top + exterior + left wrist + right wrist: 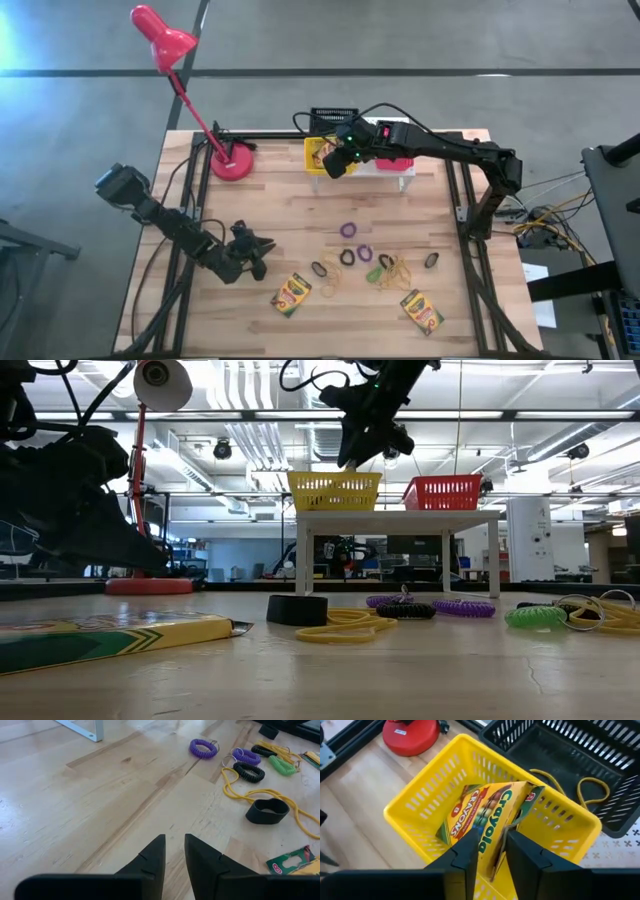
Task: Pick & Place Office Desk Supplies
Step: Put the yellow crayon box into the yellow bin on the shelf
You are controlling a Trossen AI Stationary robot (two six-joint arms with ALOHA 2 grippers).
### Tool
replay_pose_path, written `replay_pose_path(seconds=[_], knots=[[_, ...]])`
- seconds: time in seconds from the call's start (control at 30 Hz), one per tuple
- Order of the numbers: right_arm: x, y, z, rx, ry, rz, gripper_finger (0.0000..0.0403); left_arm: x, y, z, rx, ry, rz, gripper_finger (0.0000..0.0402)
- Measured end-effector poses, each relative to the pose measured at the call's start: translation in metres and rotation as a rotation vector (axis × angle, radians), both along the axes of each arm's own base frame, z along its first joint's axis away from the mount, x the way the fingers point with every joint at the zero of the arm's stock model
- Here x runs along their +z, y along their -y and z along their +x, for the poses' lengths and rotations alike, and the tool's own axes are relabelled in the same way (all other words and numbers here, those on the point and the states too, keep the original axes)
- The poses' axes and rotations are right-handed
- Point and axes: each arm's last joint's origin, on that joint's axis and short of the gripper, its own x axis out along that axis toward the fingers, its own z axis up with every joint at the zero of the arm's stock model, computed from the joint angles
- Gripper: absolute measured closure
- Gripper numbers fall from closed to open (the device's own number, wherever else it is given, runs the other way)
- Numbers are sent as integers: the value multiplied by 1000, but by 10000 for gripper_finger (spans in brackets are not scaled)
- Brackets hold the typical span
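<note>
A yellow-green crayon box stands tilted in the yellow basket, which sits on the white riser at the table's far side. My right gripper hovers over that basket, fingers apart on either side of the box's upper end. Two more crayon boxes lie flat near the front edge. Purple, black and green rings and tan rubber bands lie between them. My left gripper waits low at the front left, slightly open with nothing between its fingers. My right gripper comes from above, slanting down, with a finger on either side of the crayon box's upper end. Whether the fingers touch the box I cannot tell. The box leans in the yellow basket, with its lower end down inside.
A red basket stands beside the yellow one on the riser. A black basket behind them holds a yellow band. The red desk lamp has its base at the far left. Bare wood lies at the table's left and centre.
</note>
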Motion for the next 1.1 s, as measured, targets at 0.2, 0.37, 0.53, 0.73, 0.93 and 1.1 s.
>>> replay_pose_path(seconds=[0.2, 0.37, 0.53, 0.73, 0.93, 1.1], knots=[[1, -1, -1, 54, 0, 26, 303, 0, 0, 0, 0, 0, 0, 324], [3, 0, -2, 66, 4, 8, 293, 0, 0, 0, 0, 0, 0, 324], [10, -2, -6, 76, 20, -4, 264, 0, 0, 0, 0, 0, 0, 324], [19, -6, -14, 78, 26, -3, 229, 0, 0, 0, 0, 0, 0, 324], [9, -7, -12, 51, 5, 32, 216, 0, -1, 0, 4, 1, 1, 324], [-6, -4, -4, 52, -29, 39, 213, 0, -1, 0, 9, 4, 4, 324]])
